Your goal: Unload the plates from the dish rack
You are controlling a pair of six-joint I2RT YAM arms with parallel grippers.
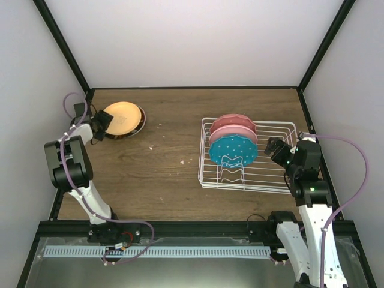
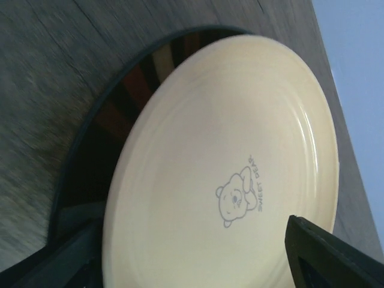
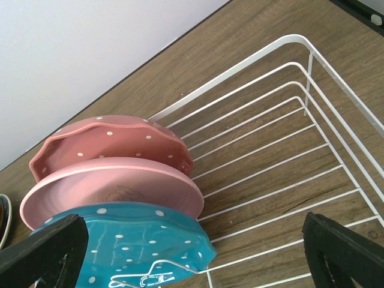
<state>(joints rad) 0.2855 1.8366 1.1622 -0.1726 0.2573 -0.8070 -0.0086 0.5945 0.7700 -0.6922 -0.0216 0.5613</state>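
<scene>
Plates along dish rack left edge

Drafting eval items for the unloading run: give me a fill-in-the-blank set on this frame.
1. The dish rack holds ___ plates.
2. The teal plate at its front bears white ___.
3. The cream plate lies atop a dark plate, in front of the ___ arm's end effector.
Missing words: three; dots; left.

Three racked plates, two stacked plates, one dish rack.
</scene>
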